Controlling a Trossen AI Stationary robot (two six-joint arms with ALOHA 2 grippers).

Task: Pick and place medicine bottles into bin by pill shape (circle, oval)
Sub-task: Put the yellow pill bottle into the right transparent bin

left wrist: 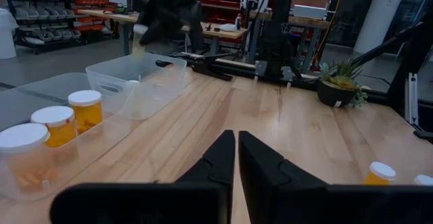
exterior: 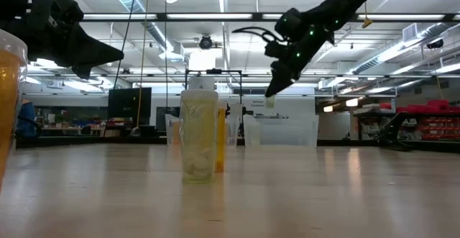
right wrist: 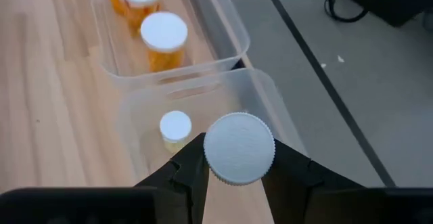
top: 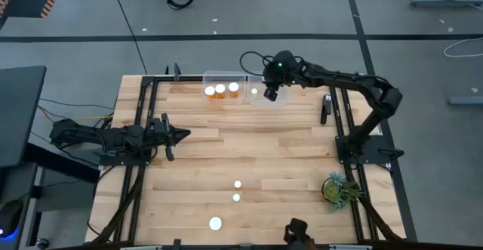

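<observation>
My right gripper [top: 270, 93] hangs over the right-hand clear bin [top: 275, 99] at the table's far edge, shut on a white-capped medicine bottle [right wrist: 239, 148]. One small bottle [right wrist: 175, 128] stands inside that bin. The left clear bin [top: 225, 78] holds three orange bottles [top: 221, 90] standing upright. Three more bottles stand on the wood near the front edge [top: 238, 183], [top: 236, 198], [top: 216, 223]. My left gripper [top: 181, 135] waits shut at the table's left side, touching nothing. My right gripper pinches the bottle between its two fingers [right wrist: 186, 166], at the sides just by the white cap's rim [right wrist: 211, 158]. The fingers slant down from the table's right. The bottle is lifted clear above the right bin, cap toward the wrist; its body is hidden under the cap.
A small green plant [top: 339, 189] in a dark pot stands at the near right. Black frame rails run along the left [top: 139, 129] and right [top: 341, 129] sides of the table. Bare wood lies between the bins and the front bottles.
</observation>
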